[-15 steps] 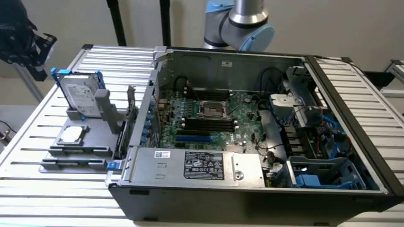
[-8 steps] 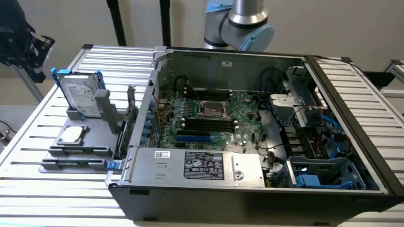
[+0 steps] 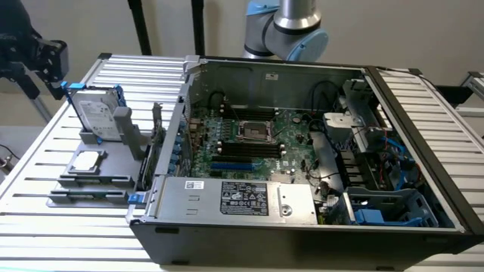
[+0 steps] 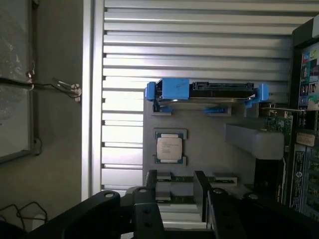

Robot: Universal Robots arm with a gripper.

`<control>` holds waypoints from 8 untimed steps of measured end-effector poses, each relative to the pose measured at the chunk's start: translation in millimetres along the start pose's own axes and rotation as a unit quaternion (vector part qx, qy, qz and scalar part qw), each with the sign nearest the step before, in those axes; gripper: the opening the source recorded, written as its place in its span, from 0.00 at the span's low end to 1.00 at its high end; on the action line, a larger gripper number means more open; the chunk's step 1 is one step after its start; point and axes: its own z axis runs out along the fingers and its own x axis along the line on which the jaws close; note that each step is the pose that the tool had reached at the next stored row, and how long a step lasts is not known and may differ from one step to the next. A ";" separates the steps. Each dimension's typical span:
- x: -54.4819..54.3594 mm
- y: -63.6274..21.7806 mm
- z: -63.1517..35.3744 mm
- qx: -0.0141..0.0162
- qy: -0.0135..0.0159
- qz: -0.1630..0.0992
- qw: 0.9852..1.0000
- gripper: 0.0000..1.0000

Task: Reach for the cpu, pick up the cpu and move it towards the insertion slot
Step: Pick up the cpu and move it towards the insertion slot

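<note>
Gripper (image 4: 175, 201) hangs high over the grey holder (image 4: 209, 149), looking straight down, and its two dark fingers (image 4: 201, 194) are part open with nothing between them but the view of the holder below. The cpu (image 4: 169, 147) lies flat in its nest, silver top up, not yet picked up and well apart from the fingertips. It sits between the hard drive (image 4: 204, 92), which stands on edge in its blue bracket, and the memory sticks (image 4: 169, 177) lined up at the holder's other end. Over to the exterior view: the holder (image 3: 113, 170) sits on the slatted table (image 3: 45, 226) near its edge on the exterior view's left, right beside the open case (image 3: 302, 238). There's the cpu (image 3: 87, 160) again, with the hard drive (image 3: 98, 113) upright behind it and the memory sticks (image 3: 90, 181) in front. Inside the case, the insertion slot (image 3: 255, 130) shows as a dark square with a shiny frame, near the middle of the green motherboard (image 3: 295, 141), with long black memory slots on either side. Cpu and slot are well apart, the case wall between them.
</note>
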 end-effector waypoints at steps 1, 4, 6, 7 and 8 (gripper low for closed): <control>0.0 0.0 0.4 0.000 0.000 0.000 1.000 0.47; 0.0 -0.1 2.4 0.000 0.001 0.000 1.000 0.59; -0.2 -0.2 5.0 0.000 0.001 0.000 1.000 0.65; -0.4 -0.3 6.8 0.000 0.001 0.000 1.000 0.65; -0.5 -0.4 8.7 0.000 0.001 0.000 1.000 0.65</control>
